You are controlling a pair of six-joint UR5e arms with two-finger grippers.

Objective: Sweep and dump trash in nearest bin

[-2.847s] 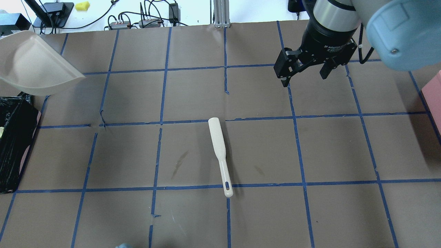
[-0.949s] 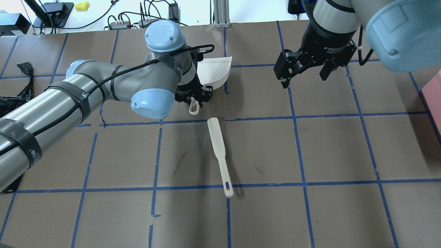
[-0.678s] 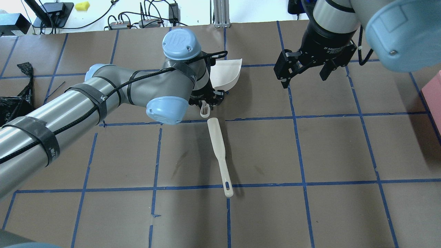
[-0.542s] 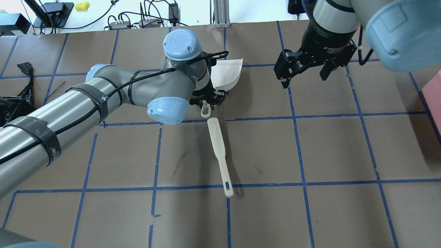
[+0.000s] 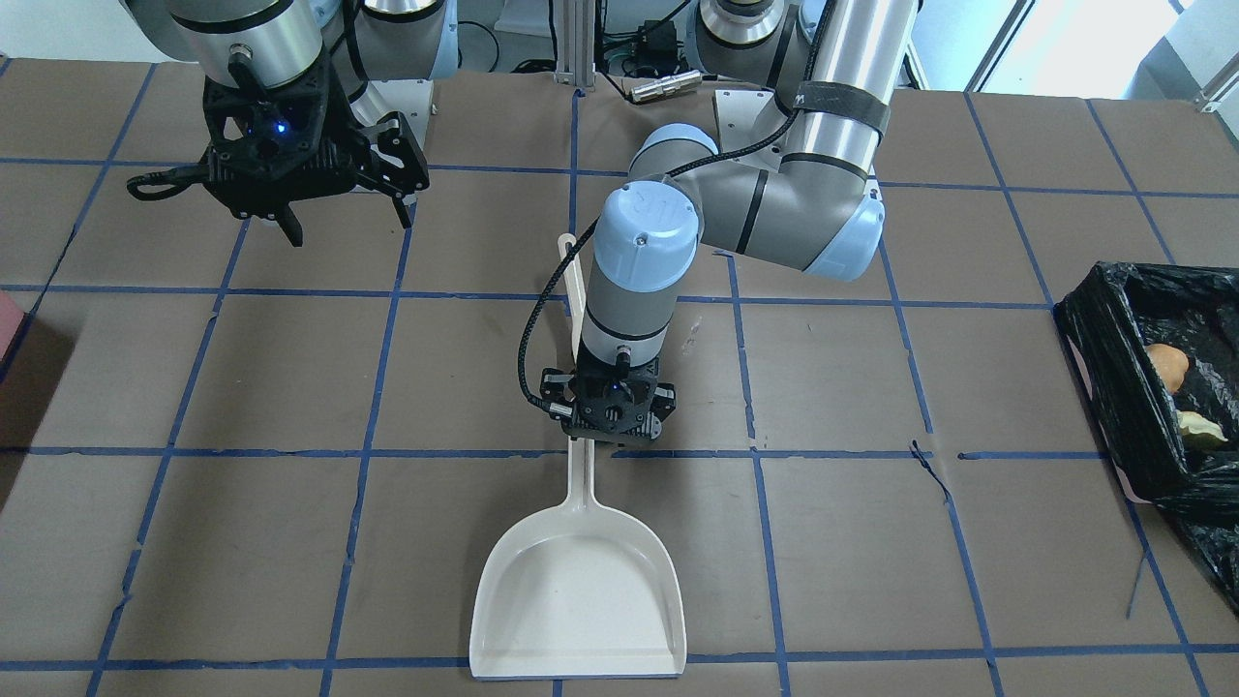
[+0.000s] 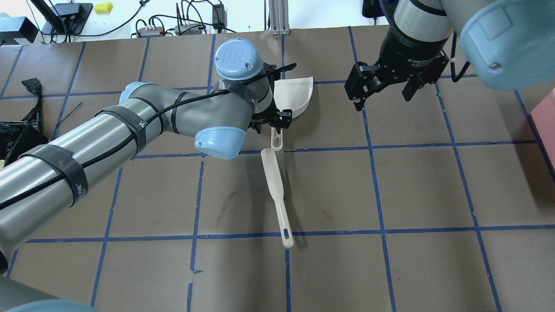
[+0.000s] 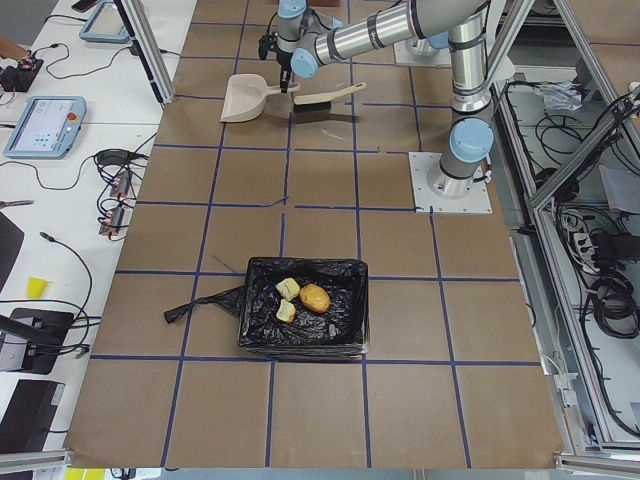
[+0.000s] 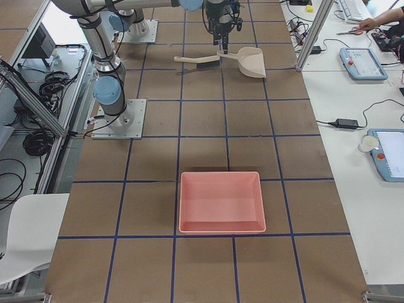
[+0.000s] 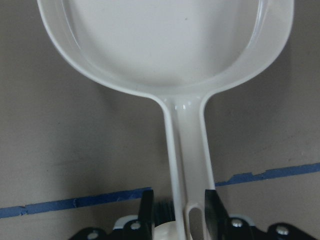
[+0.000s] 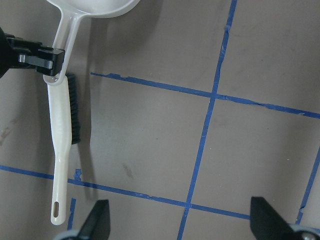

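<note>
My left gripper point(image 5: 602, 440) is partly open around the handle of the white dustpan point(image 5: 581, 590), which lies flat on the table's far middle. The left wrist view shows the handle between the fingers point(image 9: 212, 212) and an empty pan point(image 9: 165, 40). The white brush point(image 6: 275, 186) with black bristles lies just in front of the dustpan handle, its head end touching or almost touching it. The black-lined bin point(image 5: 1103, 378) stands at the table's left end with food scraps inside point(image 7: 350, 310). My right gripper point(image 6: 383, 97) is open and empty, hovering to the right of the dustpan.
A pink tray point(image 8: 221, 175) sits at the table's right end and shows at the overhead view's right edge point(image 6: 547, 117). Brown paper with blue tape lines covers the table. Cables and devices lie beyond the far edge.
My left arm has carried the dustpan from over the bin at the left to the table's middle and is still shifting it right. The brush and the right arm have not moved.
</note>
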